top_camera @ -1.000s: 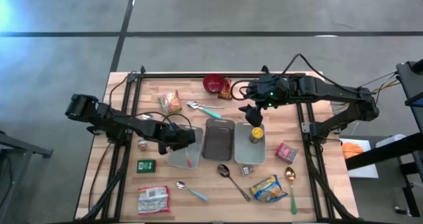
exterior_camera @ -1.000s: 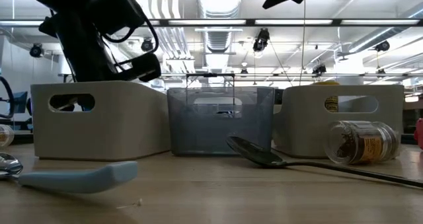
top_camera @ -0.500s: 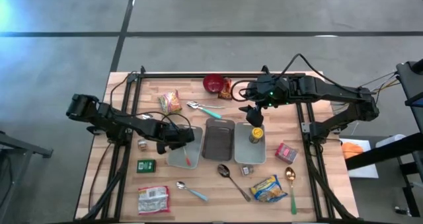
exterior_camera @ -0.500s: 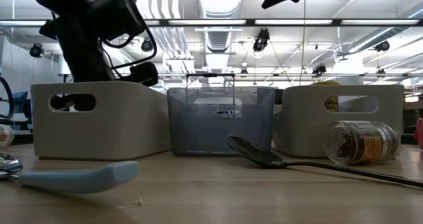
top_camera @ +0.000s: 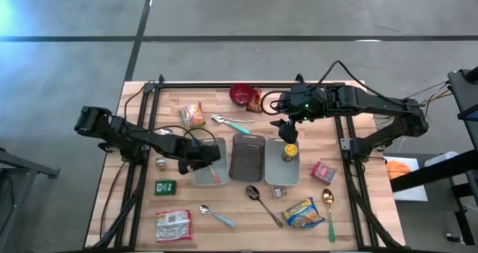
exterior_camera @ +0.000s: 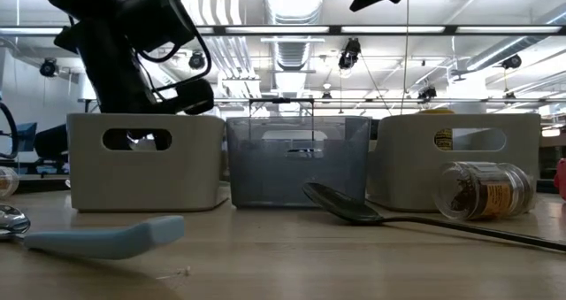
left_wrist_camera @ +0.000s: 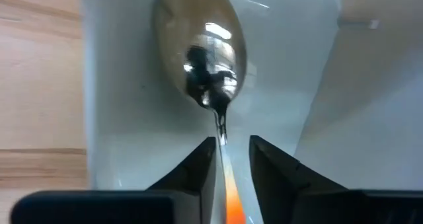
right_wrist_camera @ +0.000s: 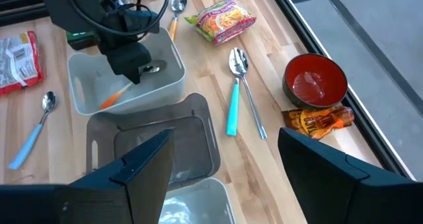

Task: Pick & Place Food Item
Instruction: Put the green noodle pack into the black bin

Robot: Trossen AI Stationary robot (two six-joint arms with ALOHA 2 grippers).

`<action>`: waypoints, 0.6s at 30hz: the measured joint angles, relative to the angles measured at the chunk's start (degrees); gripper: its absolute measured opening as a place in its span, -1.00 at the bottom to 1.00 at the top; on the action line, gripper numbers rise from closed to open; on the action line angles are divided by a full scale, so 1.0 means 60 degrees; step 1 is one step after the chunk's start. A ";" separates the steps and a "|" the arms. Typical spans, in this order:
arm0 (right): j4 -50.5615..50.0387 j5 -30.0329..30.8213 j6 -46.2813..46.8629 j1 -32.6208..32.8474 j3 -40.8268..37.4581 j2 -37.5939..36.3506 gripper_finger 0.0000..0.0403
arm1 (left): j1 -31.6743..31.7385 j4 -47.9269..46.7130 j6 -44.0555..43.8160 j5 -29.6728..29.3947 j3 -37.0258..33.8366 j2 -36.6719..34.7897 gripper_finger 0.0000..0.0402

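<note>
A spoon with a steel bowl (left_wrist_camera: 201,59) and an orange handle (right_wrist_camera: 112,98) lies on the floor of the left white bin (top_camera: 200,177). My left gripper (left_wrist_camera: 232,161) points down into that bin, open. Its fingers stand on either side of the handle with a narrow gap. In the high view it shows over the bin's far part (top_camera: 208,157). My right gripper (right_wrist_camera: 225,178) hangs open and high above the table's far middle (top_camera: 284,126), with nothing between its fingers.
A grey bin (top_camera: 246,157) and a right white bin (top_camera: 282,175) holding a yellow-lidded jar (top_camera: 288,152) stand beside the left one. Food packets (top_camera: 192,115) (top_camera: 173,225) (top_camera: 304,212), loose spoons (top_camera: 263,204), a lying jar (exterior_camera: 485,190) and a red bowl (top_camera: 241,94) are scattered around.
The left white bin has slid and turned a little on the table. It now stands squarer and nearer the grey bin, with the spoon still inside it. Both arms have kept their places.
</note>
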 joint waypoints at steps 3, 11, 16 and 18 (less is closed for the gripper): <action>0.0000 0.0000 0.0059 0.0000 0.0000 0.0003 0.33 | 0.0000 0.0115 0.0201 0.0003 0.0004 0.0000 -0.40; -0.0076 -0.0004 0.0121 0.0000 0.0000 0.0003 0.33 | 0.0000 0.0467 0.0566 0.0001 0.0010 -0.0034 -0.07; -0.0260 -0.0004 0.0173 0.0000 0.0000 0.0003 0.33 | 0.0000 0.0614 0.0764 0.0000 0.0008 -0.0277 0.11; -0.0313 -0.0004 0.0190 0.0000 -0.0008 0.0003 0.33 | 0.0000 0.0532 0.0786 0.0003 -0.0004 -0.0398 0.15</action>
